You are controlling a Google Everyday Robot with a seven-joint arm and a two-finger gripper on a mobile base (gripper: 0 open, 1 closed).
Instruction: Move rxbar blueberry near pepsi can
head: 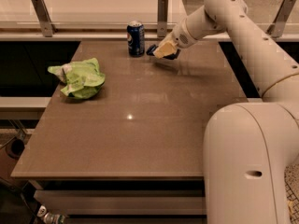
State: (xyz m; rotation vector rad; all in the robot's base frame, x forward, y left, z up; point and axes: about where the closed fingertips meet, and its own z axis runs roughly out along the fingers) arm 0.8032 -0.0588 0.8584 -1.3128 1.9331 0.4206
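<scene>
The jaws were opening at the rxbar blueberry [151,49], its dark blue wrapper showing at the edges of the gripper [161,50], which hung low over the far part of the table [140,134]. The pepsi can [136,38] stood upright just beside the bar, apart from it. A crumpled green chip bag [80,77] lay well apart, near the table's edge.

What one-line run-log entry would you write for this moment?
gripper: back of table, opening at rxbar blueberry | pepsi can: upright, close beside gripper | green chip bag: apart, nearer camera | bar not held
</scene>
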